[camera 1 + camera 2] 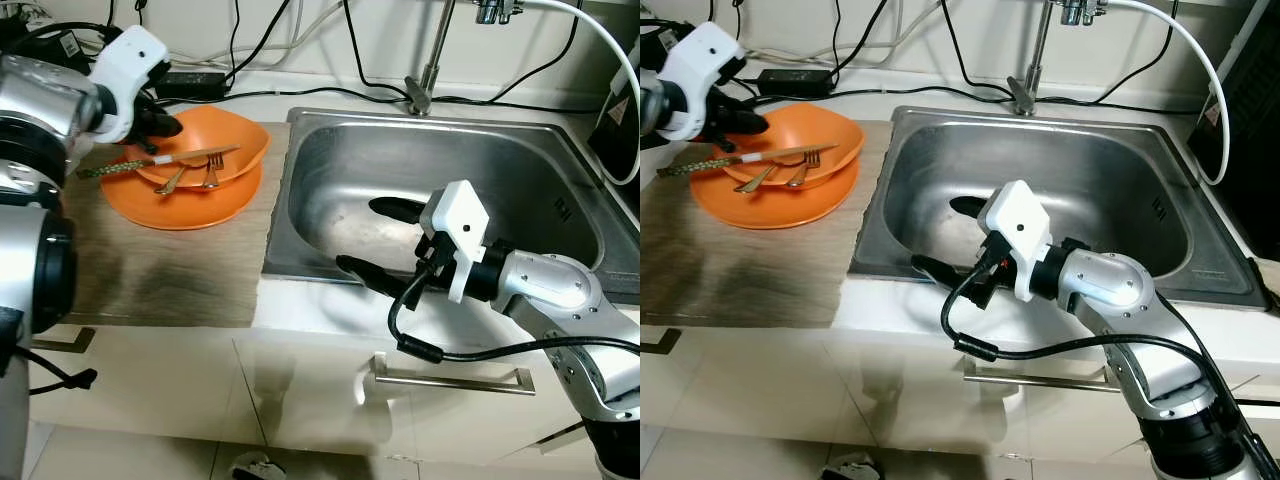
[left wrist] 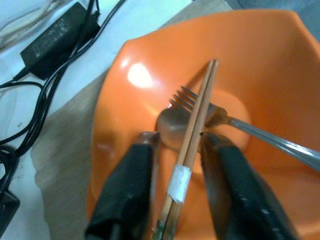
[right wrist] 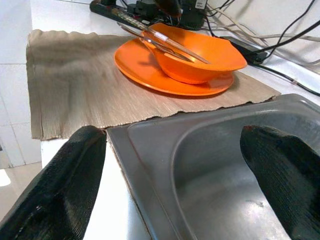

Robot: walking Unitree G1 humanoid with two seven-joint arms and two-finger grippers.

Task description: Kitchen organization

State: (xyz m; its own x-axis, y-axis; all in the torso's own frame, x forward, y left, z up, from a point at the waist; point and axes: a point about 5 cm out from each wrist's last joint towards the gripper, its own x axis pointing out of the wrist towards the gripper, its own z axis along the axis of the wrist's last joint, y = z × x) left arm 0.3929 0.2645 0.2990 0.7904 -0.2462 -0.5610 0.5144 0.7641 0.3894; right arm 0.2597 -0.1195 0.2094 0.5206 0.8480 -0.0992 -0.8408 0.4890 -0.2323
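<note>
Two chopsticks (image 2: 192, 131) lay between the fingers of the left gripper (image 2: 176, 172) at upper left of the frame, fingers set close either side but not visibly clamped. They rested across the orange bowl (image 1: 235, 140) with a fork (image 1: 212, 170) and spoon (image 1: 172, 181), bowl on an orange plate (image 1: 180, 205). Risk: a loose pinch could let the sticks slip, or drag the cutlery out. At centre right, the right gripper (image 3: 175, 175) hung wide open and empty over the sink (image 1: 330, 150) rim.

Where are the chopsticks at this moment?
The chopsticks lie across the orange bowl on the mat, left of the sink, above a fork and spoon. The left gripper straddles them with open fingers.
</note>
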